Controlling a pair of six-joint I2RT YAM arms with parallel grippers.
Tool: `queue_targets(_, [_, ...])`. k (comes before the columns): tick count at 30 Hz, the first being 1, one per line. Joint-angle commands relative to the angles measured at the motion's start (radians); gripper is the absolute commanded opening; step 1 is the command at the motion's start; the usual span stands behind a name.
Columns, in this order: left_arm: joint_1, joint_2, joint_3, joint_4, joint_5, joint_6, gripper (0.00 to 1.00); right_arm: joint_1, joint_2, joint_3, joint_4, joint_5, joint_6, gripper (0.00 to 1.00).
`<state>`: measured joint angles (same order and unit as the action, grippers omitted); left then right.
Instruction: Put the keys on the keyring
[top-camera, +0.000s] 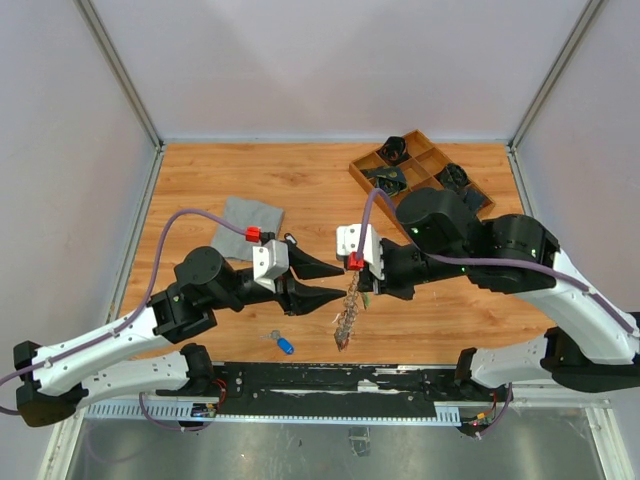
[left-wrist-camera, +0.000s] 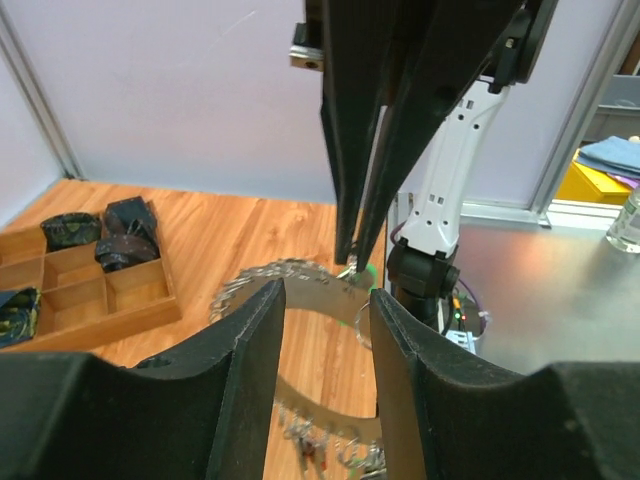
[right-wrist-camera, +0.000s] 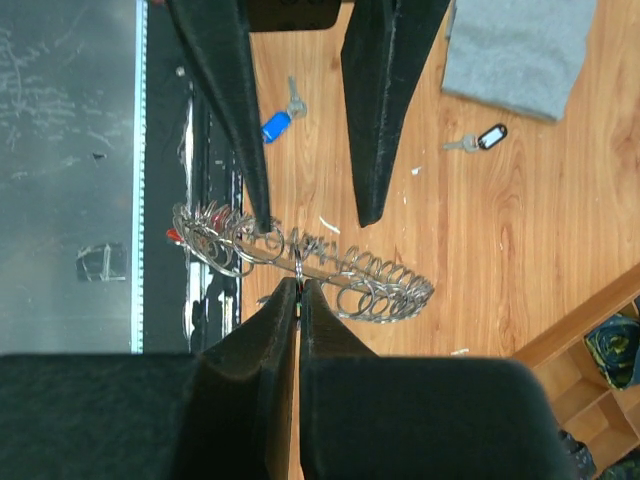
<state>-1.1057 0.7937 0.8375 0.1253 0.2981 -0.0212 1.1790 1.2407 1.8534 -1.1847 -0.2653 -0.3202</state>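
Note:
My right gripper (top-camera: 358, 283) (right-wrist-camera: 299, 283) is shut on a small ring of the keyring (top-camera: 346, 318) and holds it in the air. The keyring is a large ring crowded with small silver rings and hangs edge-down over the table's front middle. In the right wrist view the keyring (right-wrist-camera: 370, 280) lies across just past my jaws. My left gripper (top-camera: 344, 281) (left-wrist-camera: 322, 295) is open, its jaws pointing at the keyring's side, with one fingertip (right-wrist-camera: 262, 222) at the ring. A blue-tagged key (top-camera: 283, 343) (right-wrist-camera: 275, 122) and a black-tagged key (right-wrist-camera: 480, 138) lie loose on the table.
A grey cloth (top-camera: 250, 225) (right-wrist-camera: 520, 50) lies at the left middle. A wooden compartment tray (top-camera: 420, 165) (left-wrist-camera: 90, 300) with dark items stands at the back right. The black base rail (top-camera: 330, 385) runs along the near edge.

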Motion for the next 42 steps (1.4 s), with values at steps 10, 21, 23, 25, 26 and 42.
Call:
queue_targets(10, [0.0,0.044,0.007,0.058,0.081,-0.01,0.38,0.016,0.033,0.082,-0.106,0.041,-0.055,0.0])
queue_targets(21, [-0.001,0.087,0.018,0.06,0.096,-0.014,0.28,0.031,0.032,0.057,-0.084,0.026,-0.063,0.0])
queue_targets(23, [0.0,0.088,0.019,0.059,0.097,-0.015,0.26,0.031,0.038,0.054,-0.083,0.024,-0.066,0.0])
queue_targets(25, [-0.001,0.087,0.021,0.058,0.096,-0.015,0.25,0.033,0.042,0.049,-0.081,0.026,-0.069,0.0])
queue_targets(26, [-0.001,0.088,0.021,0.056,0.095,-0.014,0.24,0.034,0.045,0.049,-0.081,0.027,-0.071,0.0])
queue_targets(42, [0.0,0.095,0.023,0.045,0.091,-0.011,0.2,0.045,0.056,0.039,-0.054,0.039,-0.074,0.0])
